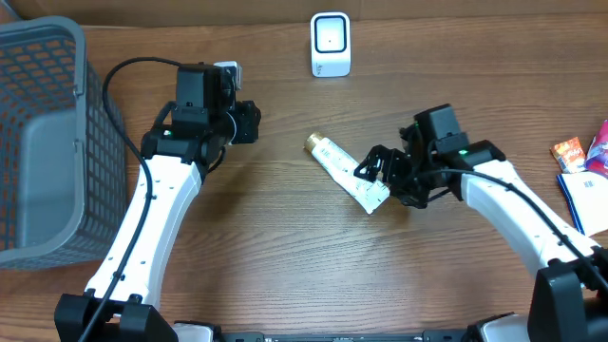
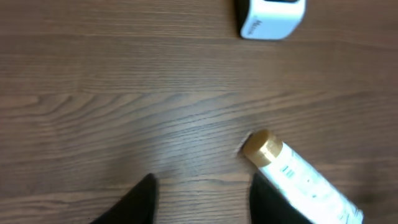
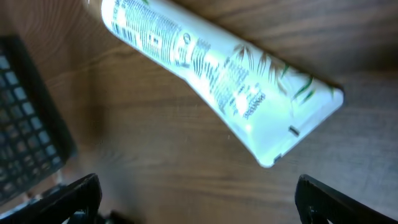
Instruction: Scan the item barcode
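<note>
Item: the white tube (image 1: 344, 171) with its gold cap (image 2: 263, 147) lies flat on the wooden table (image 1: 285, 256) near the middle. The cap points roughly toward the scanner and the crimped end toward the right arm.
Scanner: the small white scanner (image 1: 330, 44) stands at the far edge of the table, well apart from the tube.
Right gripper: the right gripper (image 3: 199, 199) hangs over the tube's crimped end with its fingers spread wide. We see neither finger touching the tube, so it holds nothing.
Left gripper: the left gripper (image 2: 202, 199) has its fingers parted with only bare wood between them. The cap sits just ahead and off to one side, and nothing is pinched.
Barcode: we see dense print on the upward face in the right wrist view, but cannot make out the bars for certain.
Done: we judge the scan not yet made, since the tube is in no grip and far from the scanner.
Left: we judge that a gripper must grasp the tube, lift it, carry it over and turn the barcode to the scanner's window.
</note>
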Tool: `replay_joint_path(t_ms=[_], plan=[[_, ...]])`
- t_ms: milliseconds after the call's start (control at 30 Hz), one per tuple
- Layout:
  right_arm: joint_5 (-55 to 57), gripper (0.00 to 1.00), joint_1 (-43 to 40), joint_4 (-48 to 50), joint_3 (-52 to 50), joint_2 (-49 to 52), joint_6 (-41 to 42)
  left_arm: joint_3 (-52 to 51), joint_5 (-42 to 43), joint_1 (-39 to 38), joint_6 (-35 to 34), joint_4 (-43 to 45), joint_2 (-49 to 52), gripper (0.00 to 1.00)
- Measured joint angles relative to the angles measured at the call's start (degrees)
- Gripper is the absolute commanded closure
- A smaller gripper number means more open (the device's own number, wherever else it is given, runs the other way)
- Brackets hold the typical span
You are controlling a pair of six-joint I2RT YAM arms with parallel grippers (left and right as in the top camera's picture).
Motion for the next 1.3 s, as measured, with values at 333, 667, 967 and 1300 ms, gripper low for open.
replay_joint_path(t_ms=[333,667,967,1300], plan=[[-3.9,0.00,-0.1,9.7,-10.0,-1.0,15.6,0.0,5.7,-0.7,2.9,1.2,8.1,0.81],[-10.6,0.00,-1.0,50.0,-34.2,-2.8,36.7,0.0,7.5,-0.7,3.4,2.0,11.9,0.85],[-3.0,0.00,0.8,71.8,-44.4,-3.9,52.6,0.0,7.6,-0.7,3.5,1.2,11.9,0.80],[8.1,0.00,4.9,76.6,-44.7,-3.3,56.3,0.0,7.5,-0.7,3.5,1.5,11.9,0.65]])
